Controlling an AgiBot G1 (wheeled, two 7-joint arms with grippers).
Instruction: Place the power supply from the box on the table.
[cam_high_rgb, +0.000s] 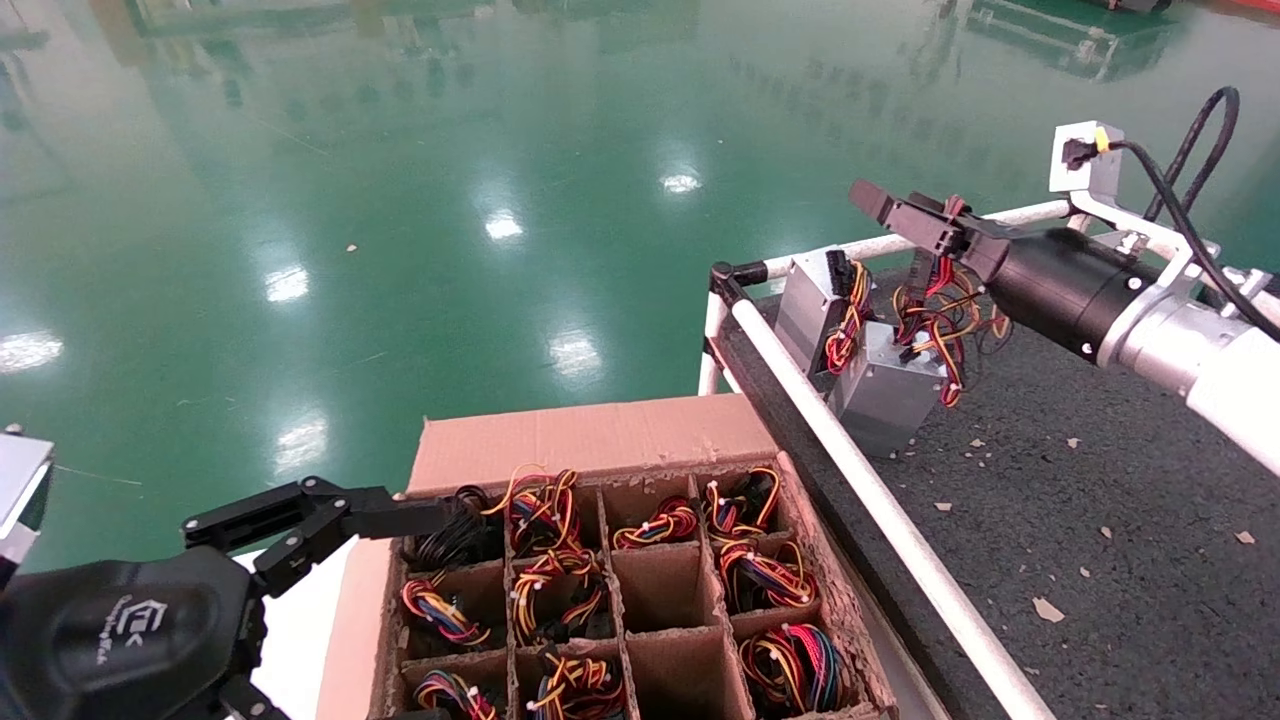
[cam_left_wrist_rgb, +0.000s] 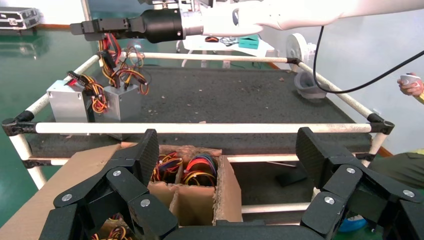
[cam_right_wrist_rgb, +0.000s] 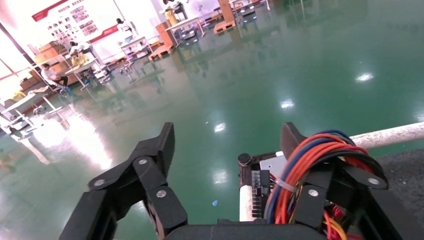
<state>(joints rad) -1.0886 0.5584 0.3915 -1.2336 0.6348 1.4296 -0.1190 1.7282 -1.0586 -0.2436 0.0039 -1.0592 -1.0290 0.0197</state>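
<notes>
Resting on the table (cam_high_rgb: 1100, 520) at its far left corner, the power supply (cam_high_rgb: 885, 395) sits beside another silver unit (cam_high_rgb: 805, 310); the right gripper (cam_high_rgb: 915, 222) hovers above, fingers spread wide, with wires draped over one finger only in its wrist view; the left gripper (cam_left_wrist_rgb: 225, 160) gapes over the box (cam_high_rgb: 600, 440).

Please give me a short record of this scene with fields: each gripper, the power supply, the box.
Right gripper: open, above the table corner, wires looped over one finger
Power supply: apparently resting on the table, beside another silver unit
Left gripper: open, near the box corner
Box: most cells hold wire bundles, some look empty
</notes>
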